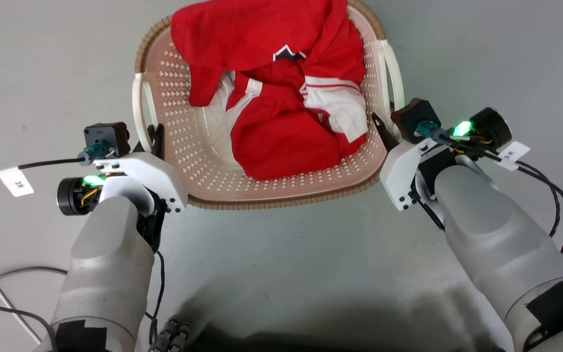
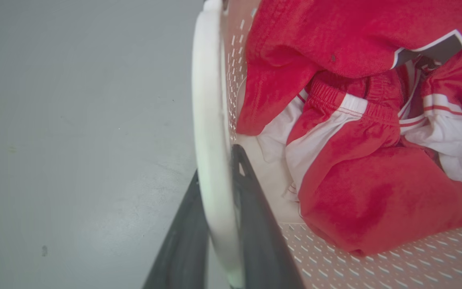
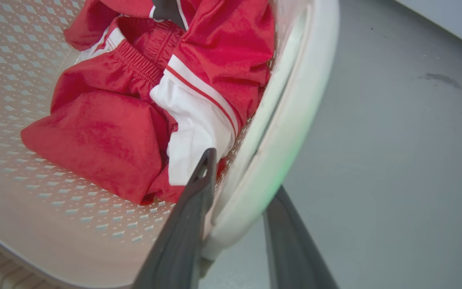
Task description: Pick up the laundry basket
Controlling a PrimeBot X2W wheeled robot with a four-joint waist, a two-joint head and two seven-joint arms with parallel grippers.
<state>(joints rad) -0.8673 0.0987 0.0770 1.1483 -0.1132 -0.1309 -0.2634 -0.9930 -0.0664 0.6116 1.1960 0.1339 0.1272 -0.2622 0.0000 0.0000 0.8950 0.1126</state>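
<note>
The small oval pale pink-beige perforated plastic laundry basket [image 1: 184, 122] sits upright on the smooth grey floor [image 1: 42, 58], straight ahead of the robot and between its two arms. Its mouth opens upward and a heap of red and white sports clothes [image 1: 271, 63] lies inside. The reach looks finished. The left gripper [image 1: 157, 136] straddles the white left handle [image 1: 140, 107], one dark finger inside the basket wall and one outside. In the left wrist view both fingers lie flat against the handle, so these jaws look clenched on it. The right gripper [image 1: 384, 129] straddles the white right handle [image 1: 395, 73] the same way. In the right wrist view its inner finger presses the handle's inner face and its outer finger meets the outer face, so these jaws also appear to be grasping. No view makes plain whether the base is off the floor, so I judge the grasp made and the lift left to do, both arms rising evenly. The two handles face the robot's left and right and run along the flanks leading away from it. The long axis seems to run from side to side between the two handles, though the head view cuts the far rim off.
</note>
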